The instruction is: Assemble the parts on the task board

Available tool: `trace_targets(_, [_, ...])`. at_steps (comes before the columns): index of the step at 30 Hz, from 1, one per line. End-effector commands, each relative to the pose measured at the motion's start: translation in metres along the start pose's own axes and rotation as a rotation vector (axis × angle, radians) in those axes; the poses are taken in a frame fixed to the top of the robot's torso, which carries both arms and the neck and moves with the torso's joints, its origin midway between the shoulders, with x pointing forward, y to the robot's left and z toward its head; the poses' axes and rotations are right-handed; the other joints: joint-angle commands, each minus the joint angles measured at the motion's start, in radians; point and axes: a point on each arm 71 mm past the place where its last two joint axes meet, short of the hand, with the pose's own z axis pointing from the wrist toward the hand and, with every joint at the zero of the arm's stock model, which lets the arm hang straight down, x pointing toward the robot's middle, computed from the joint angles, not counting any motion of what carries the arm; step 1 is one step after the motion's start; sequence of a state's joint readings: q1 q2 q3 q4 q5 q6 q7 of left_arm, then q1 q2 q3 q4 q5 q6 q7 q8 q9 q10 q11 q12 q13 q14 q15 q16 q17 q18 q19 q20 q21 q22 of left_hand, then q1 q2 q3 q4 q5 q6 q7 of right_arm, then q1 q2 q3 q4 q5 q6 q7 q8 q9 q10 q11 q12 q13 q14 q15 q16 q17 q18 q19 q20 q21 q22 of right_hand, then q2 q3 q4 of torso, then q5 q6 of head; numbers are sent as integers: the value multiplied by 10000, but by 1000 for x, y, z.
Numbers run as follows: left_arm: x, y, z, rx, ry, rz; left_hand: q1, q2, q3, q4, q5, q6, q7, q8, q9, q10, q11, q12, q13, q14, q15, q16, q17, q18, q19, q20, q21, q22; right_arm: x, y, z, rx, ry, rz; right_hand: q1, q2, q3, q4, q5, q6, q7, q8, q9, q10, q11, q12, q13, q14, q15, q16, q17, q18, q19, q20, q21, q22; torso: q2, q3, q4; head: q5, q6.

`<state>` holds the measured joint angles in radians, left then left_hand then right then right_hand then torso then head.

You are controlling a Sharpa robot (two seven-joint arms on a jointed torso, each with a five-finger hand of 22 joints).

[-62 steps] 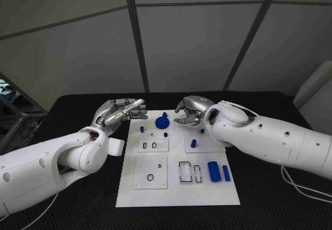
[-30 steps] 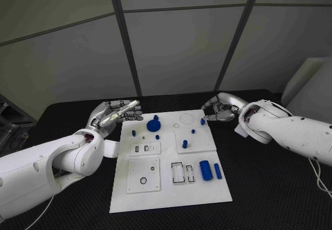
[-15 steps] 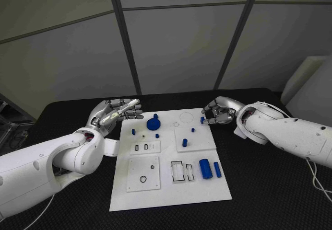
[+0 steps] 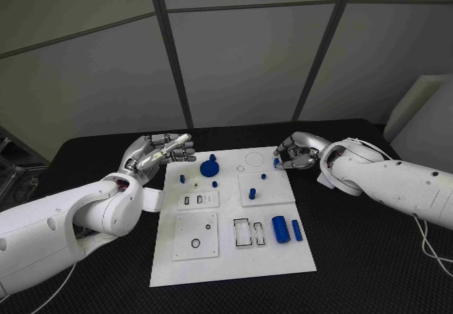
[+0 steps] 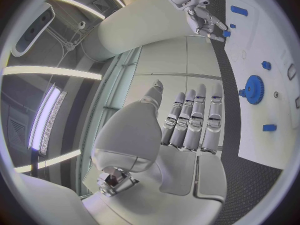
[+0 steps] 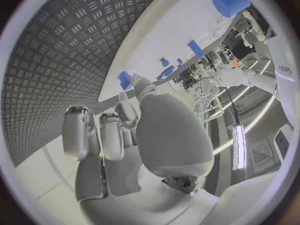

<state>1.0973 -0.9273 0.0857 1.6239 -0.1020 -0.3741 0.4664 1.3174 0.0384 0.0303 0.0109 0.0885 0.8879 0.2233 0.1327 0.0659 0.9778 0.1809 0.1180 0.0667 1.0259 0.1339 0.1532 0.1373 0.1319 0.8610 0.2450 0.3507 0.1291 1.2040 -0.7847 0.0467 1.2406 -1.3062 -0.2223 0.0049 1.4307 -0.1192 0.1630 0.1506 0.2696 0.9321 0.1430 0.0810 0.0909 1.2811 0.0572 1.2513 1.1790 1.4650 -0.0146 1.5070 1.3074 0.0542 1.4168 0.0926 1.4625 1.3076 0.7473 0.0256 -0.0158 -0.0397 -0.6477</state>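
A small blue peg stood at the white board's far right corner, touched by the right hand's curled fingertips; the left hand, flat and empty, was held farther off.

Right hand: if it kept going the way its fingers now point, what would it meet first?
The right hand sits at the board's far right corner, fingers aimed at the small blue peg standing there. That peg likely comes first; the right wrist view puts a fingertip almost on it, though contact is unclear.
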Motion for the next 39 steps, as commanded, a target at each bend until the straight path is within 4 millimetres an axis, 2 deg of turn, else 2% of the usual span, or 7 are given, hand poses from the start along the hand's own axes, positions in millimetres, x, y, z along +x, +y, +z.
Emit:
trace_targets(1, [2,-1,1,89,134,-63,20,112,-25,-59,-5,-29,62,-41,-10,-45,21,-37,-12,9,57,-52,14,509,45,18,-70,-14,2,1,1,8,145,-105,83,83,18,-75,-46,151,0,81,26,119,4,84,39,764,0,34,1226,-15,-1,25,-34,127,-2,6,-8,4,-20])
trace_targets(23, [1,-1,1,80,108,-49,43,113,-23,-87,-3,-13,55,-50,-6,-27,16,-49,-7,24,55,-71,25,511,46,19,-77,-24,7,1,3,122,277,-266,148,279,81,-123,-94,601,-18,233,84,256,-11,236,205,767,-6,35,1247,-35,74,30,13,240,-1,16,-7,10,-61])
trace_targets(35, [1,-1,1,75,105,-48,50,126,-17,-94,-2,-7,56,-56,-5,-22,16,-55,-6,30,54,-80,30,512,48,20,-80,-28,4,2,5,190,-227,-365,134,565,177,-100,-63,1115,-123,482,166,371,-95,338,317,772,-69,37,1272,-55,144,-16,59,348,3,21,-2,0,-79])
trace_targets(39, [1,-1,1,74,107,-49,50,127,-17,-94,-2,-7,56,-56,-5,-22,16,-55,-6,30,54,-81,31,512,48,20,-80,-29,3,2,5,236,-510,-385,251,747,289,-170,-56,1312,-198,604,209,419,-160,371,359,777,-123,43,1293,-63,172,-58,78,393,-2,23,0,-17,-94])
